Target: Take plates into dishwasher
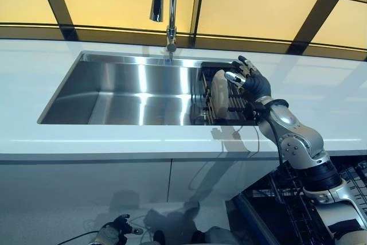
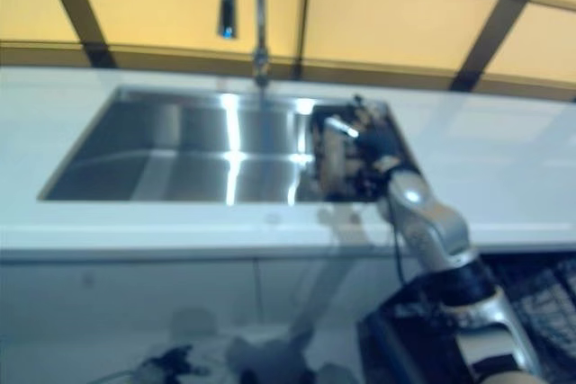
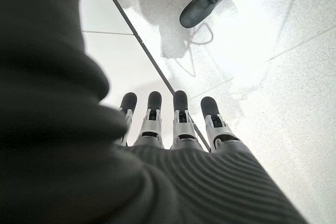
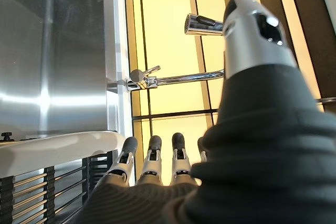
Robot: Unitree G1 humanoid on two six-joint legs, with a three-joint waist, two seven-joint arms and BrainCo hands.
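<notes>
Centrally, right hand [image 1: 250, 81] fingers straight beside plate [image 1: 219, 90] upright in sink [image 1: 114, 93] rack [image 1: 226, 110], left hand [image 1: 114, 232] relaxed, lower left.

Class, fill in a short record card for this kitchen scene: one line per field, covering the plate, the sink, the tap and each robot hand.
Plate: white round plate standing on edge in the dark wire rack
Rack: at the right end of the stainless steel sink
Tap: chrome tap behind the sink
Right hand: fingers straight, at the plate's right side
Left hand: low, above the pale floor, fingers straight, holding nothing
</notes>
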